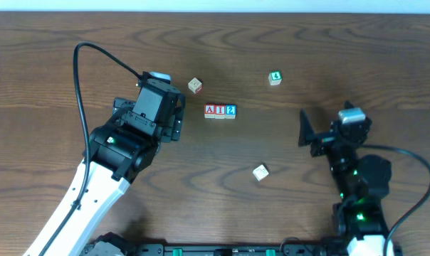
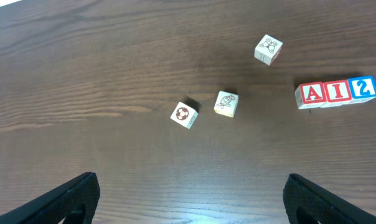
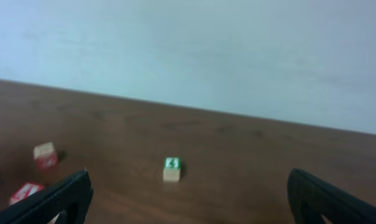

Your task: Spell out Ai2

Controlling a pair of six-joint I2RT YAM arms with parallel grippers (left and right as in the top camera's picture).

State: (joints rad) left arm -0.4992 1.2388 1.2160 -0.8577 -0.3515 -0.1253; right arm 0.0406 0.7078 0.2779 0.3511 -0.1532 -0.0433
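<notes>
The three lettered blocks lie in a row near the middle of the desk [image 1: 357, 43]: the A [image 1: 210, 110], the I [image 1: 220, 110] and the 2 [image 1: 231, 110]. They touch side by side and read left to right from overhead. A and I have red letters, and the 2 is blue.

The left end effector [image 2: 191, 179] sits just to the left of the row. Its fingers [image 2: 70, 199] are spread wide with nothing between them, wood and loose blocks showing in its wrist view. From that camera the row lies off to the right edge, well clear of the fingers.

The right end effector [image 3: 189, 174] is over on the right side of the desk, well apart from the row. It is spread wide too and holds nothing.

Five loose blocks lie scattered around. A red-marked block [image 1: 195, 86] lies just up and left of the row, near the A but not touching it. A green block [image 1: 275, 78] lies farther off to the upper right, and the right wrist camera sees it straight ahead. A pale block [image 1: 260, 172] lies alone below the row, between the two arms. I can't read the markings on the red-marked block or the pale one.
</notes>
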